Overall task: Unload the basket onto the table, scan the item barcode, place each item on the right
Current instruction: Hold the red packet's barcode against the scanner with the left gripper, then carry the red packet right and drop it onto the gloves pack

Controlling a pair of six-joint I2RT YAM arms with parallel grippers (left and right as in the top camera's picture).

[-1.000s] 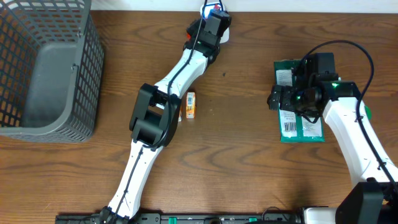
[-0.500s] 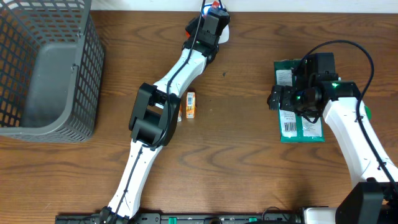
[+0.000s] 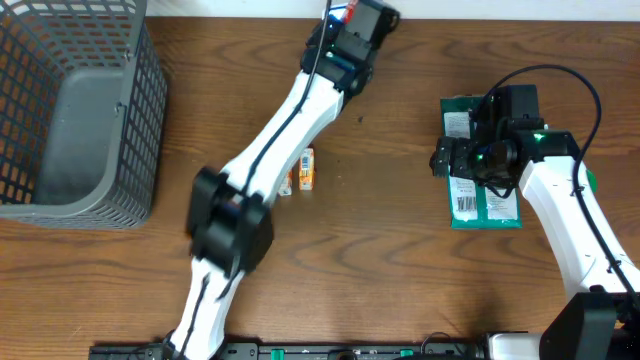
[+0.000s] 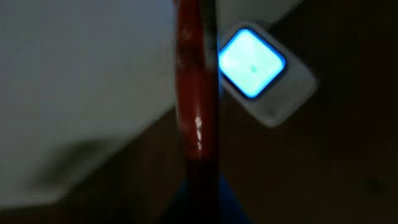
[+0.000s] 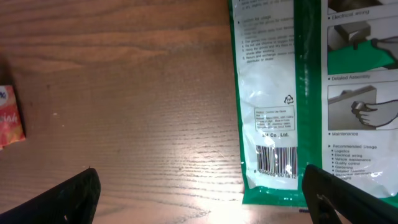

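Observation:
My left gripper [image 3: 347, 16] reaches to the table's far edge and is shut on a thin red item [image 4: 194, 93] with blue at its base. The left wrist view is dark and blurred. In it the red item stands edge-on, just left of the white scanner [image 4: 268, 93], whose square window [image 4: 252, 62] glows blue. My right gripper [image 5: 199, 194] hangs open over the wood, its right finger [image 5: 339, 194] above the corner of a green packet [image 5: 277, 93]. That packet lies flat with its barcode [image 5: 278, 163] face up.
A small orange box [image 3: 306, 168] lies mid-table beside the left arm. A grey wire basket [image 3: 70, 110] fills the far left corner.
The left arm has swung. Its wrist moved right and towards the far edge with the red item, and its elbow dropped towards the near left. The right arm stayed put.

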